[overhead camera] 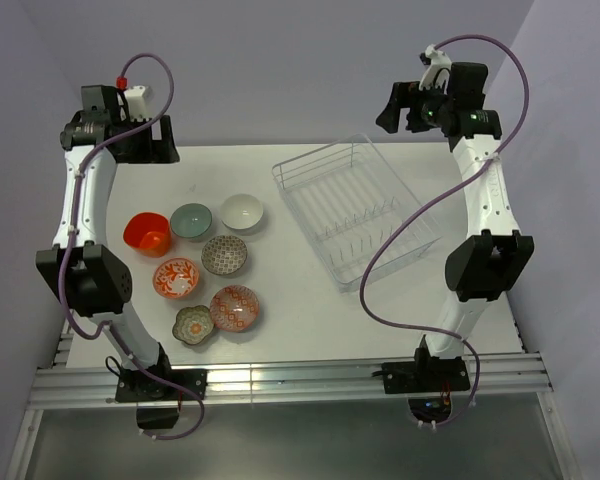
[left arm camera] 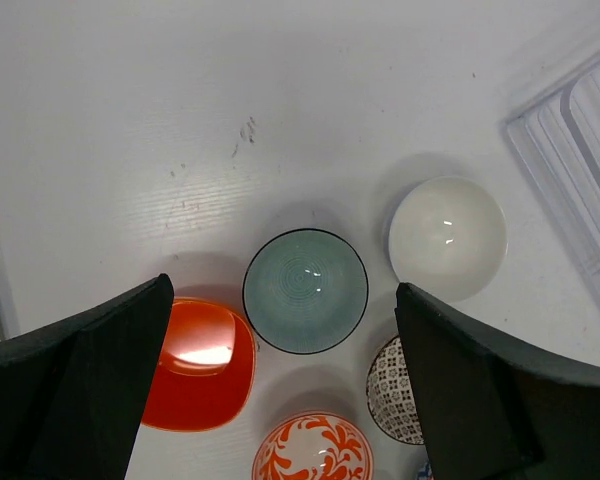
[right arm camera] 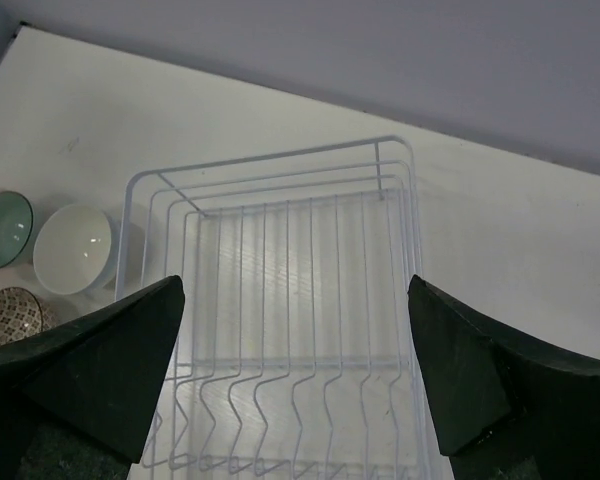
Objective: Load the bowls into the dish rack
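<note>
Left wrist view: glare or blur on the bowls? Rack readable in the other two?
Left wrist: sharp; glare spots on the orange-red bowl, teal bowl and white bowl. Right wrist: dish rack wires in focus but pale against the white table. Top external: rack faint; bright reflection on the metal rail.

No readable text, labels or numbers anywhere in view

Both arms reaching from the front rail toward the back; left pincer (left arm camera: 282, 290) and right pincer (right arm camera: 295, 285) spread wide, holding nothing.
</note>
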`<state>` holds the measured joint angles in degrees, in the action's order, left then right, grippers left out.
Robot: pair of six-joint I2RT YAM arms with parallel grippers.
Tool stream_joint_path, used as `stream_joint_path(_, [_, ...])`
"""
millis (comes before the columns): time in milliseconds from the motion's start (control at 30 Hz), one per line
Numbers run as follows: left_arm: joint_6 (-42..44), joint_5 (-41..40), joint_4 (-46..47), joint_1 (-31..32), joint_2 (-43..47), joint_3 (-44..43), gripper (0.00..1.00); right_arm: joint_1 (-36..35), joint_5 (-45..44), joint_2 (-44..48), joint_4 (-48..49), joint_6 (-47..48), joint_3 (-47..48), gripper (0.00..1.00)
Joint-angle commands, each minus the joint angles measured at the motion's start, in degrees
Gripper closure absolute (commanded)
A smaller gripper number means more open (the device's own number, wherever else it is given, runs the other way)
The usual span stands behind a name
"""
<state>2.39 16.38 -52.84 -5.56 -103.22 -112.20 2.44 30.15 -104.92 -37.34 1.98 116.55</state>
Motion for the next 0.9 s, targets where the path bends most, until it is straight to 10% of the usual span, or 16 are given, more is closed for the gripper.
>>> stream_joint_path(0, [2.69,-1.44,0.55,0.91,-1.11,-0.3,0.0,-0.42,2.1,2.18,-0.8,2.32,-0.53,0.0])
stream_joint_path(867, [25.2,2.69,4.49,1.69,-14.11,10.42,0.22,-1.82,1.14,6.48,-3.35,5.23,-10.29,0.0])
